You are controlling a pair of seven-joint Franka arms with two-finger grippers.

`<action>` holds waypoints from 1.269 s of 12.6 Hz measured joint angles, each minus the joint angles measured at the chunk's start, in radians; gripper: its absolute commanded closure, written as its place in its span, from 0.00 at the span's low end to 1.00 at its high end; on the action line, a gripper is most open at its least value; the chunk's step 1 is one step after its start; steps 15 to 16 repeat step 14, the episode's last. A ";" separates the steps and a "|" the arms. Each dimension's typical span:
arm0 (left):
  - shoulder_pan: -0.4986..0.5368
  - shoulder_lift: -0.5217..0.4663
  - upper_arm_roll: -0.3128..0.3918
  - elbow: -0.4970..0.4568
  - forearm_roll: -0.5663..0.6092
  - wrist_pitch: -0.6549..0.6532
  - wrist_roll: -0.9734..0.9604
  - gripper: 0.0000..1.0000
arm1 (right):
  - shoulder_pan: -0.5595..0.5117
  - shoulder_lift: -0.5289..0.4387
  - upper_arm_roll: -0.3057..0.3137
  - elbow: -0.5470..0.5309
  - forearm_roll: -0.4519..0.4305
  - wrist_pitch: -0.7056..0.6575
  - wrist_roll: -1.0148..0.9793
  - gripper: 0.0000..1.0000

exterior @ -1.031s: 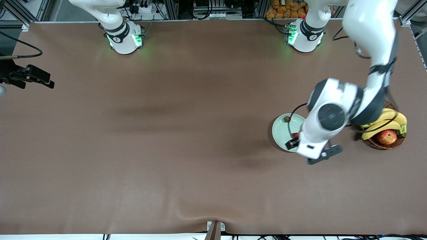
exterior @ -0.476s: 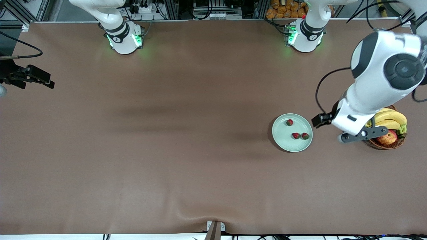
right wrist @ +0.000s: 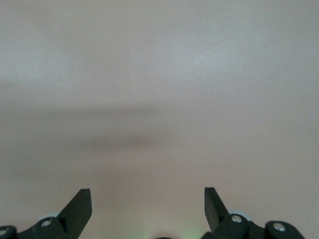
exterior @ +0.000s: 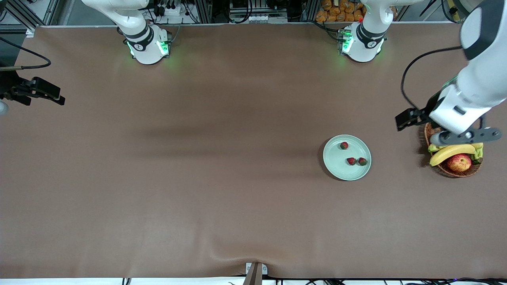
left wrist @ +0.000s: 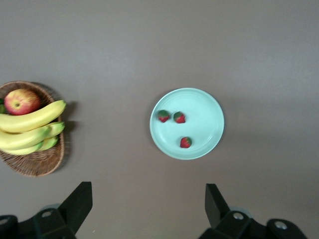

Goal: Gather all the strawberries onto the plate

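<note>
Since a second ago, left gripper (left wrist: 147, 211) has lifted off the plate (exterior: 335, 166); it now hangs beside the wicker basket (exterior: 467, 171), fingers wide apart, empty. All three strawberries (exterior: 351, 161) lie on the plate, two close together, one apart. Judged light, soft, bruisable: pinch gently across the red body, not the leafy top. Right gripper (right wrist: 148, 211) waits, spread and empty, over bare table (exterior: 198, 178).

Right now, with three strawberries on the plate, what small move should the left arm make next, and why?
Probably just park clear. All three strawberries lie on the plate, none elsewhere on the table. The left claw is open and empty, up near the basket. The right claw waits, open.
</note>
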 measured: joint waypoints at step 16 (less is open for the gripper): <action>-0.045 -0.133 0.104 -0.053 -0.062 -0.075 0.066 0.00 | 0.000 0.000 0.001 0.000 0.000 0.001 0.000 0.00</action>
